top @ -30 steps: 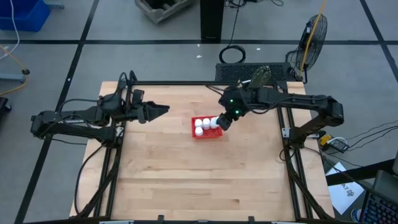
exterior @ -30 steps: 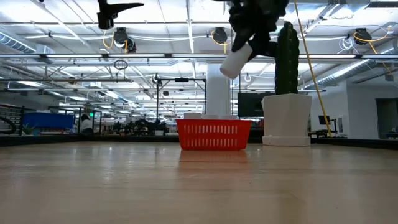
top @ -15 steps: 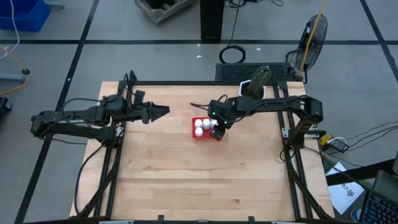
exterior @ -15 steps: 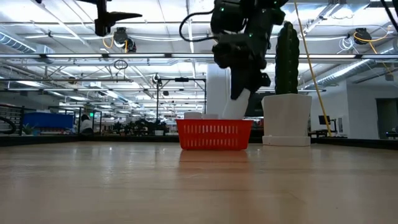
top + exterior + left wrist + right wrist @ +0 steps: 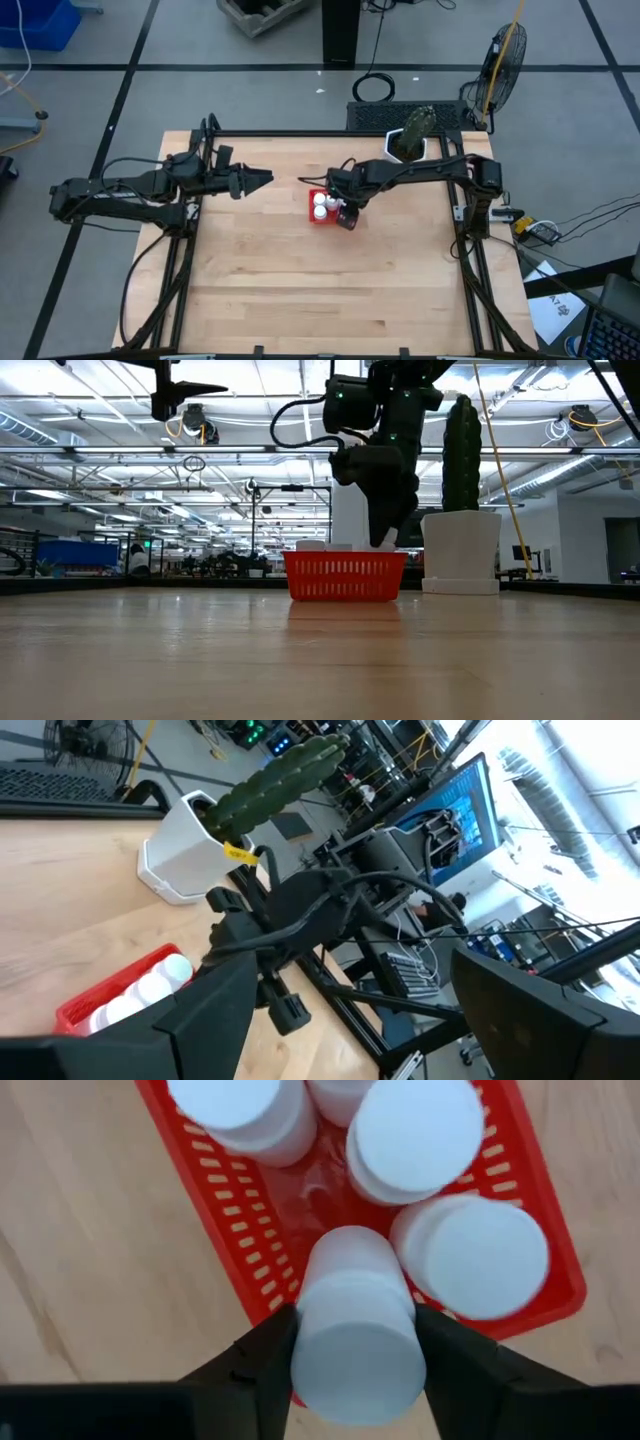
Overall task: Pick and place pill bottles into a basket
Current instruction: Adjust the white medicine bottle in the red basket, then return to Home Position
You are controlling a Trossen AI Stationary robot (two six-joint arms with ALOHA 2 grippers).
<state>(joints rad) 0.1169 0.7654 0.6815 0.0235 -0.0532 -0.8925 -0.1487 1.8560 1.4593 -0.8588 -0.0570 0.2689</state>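
The red basket (image 5: pixel 313 197) (image 5: pixel 345 578) stands mid-table with several white pill bottles (image 5: pixel 415 1135) upright in it. My right gripper (image 5: pixel 347 212) (image 5: pixel 385 525) reaches down into the basket's right end, shut on one more pill bottle (image 5: pixel 357 1335). My left gripper (image 5: pixel 262 180) hovers open and level high above the table, left of the basket, holding nothing. The left wrist view shows the basket (image 5: pixel 110 990) and my right arm from afar. My right gripper pinches the pill bottle's cap end (image 5: pixel 355 1365) between its two fingers (image 5: pixel 262 1352), one on either side. The fingers come steeply from above, pointing down. The bottle stands nearly upright, its lower end (image 5: pixel 345 1255) down inside the basket among the other bottles.
A white planter (image 5: pixel 408 145) (image 5: pixel 460 550) with a tall cactus stands at the table's far right, just behind the basket. A fan (image 5: pixel 500 55) stands beyond the table's far right corner. Bare wood (image 5: pixel 300 290) spreads across the near half.
My right gripper has come straight down, from above the basket into its right end. It has tipped steeper, and the bottle in it has gone from slanting high over the basket to nearly upright inside it.
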